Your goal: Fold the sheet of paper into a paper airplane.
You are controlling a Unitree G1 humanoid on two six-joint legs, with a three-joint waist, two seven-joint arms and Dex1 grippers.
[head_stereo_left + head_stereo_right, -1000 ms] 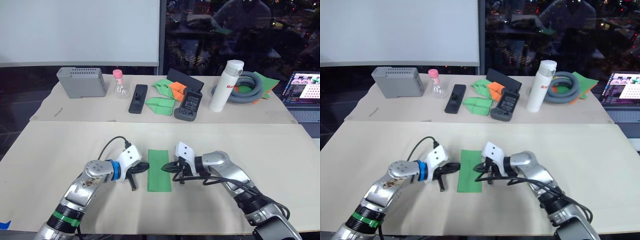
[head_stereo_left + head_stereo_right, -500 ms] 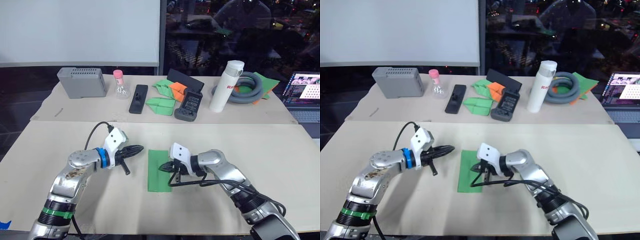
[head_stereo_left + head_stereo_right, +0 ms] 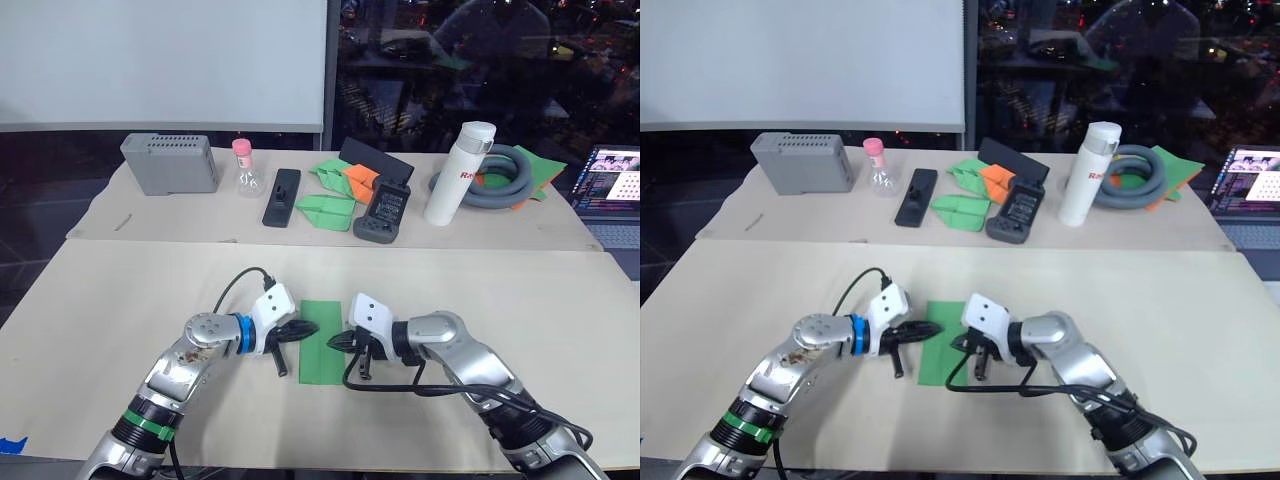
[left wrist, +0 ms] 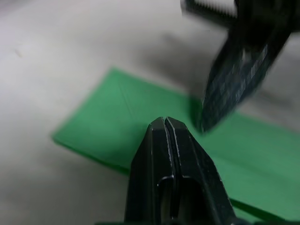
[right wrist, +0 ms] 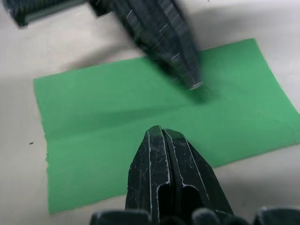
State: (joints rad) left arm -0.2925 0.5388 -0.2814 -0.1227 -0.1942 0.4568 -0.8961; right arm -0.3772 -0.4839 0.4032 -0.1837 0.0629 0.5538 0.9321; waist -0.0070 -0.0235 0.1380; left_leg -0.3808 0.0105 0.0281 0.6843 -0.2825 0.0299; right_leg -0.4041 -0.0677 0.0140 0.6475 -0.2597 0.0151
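Closed right gripper (image 5: 162,132) over the sheet of paper (image 5: 103,122).

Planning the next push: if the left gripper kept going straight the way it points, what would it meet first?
The left gripper, shut, points across the green paper toward the right gripper. It would probably slide over the paper, then meet the right gripper's shut tip; the heights are hard to judge.

The sheet of paper (image 3: 322,341) is plain bright green, and it lies on a pale beige worktop (image 3: 560,310). Both the left gripper (image 3: 308,329) and the right gripper (image 3: 335,342) are black. Farther back are a grey box (image 3: 170,163), a white bottle (image 3: 446,186) with red letters, and an orange paper wedge (image 3: 358,179) among green ones.
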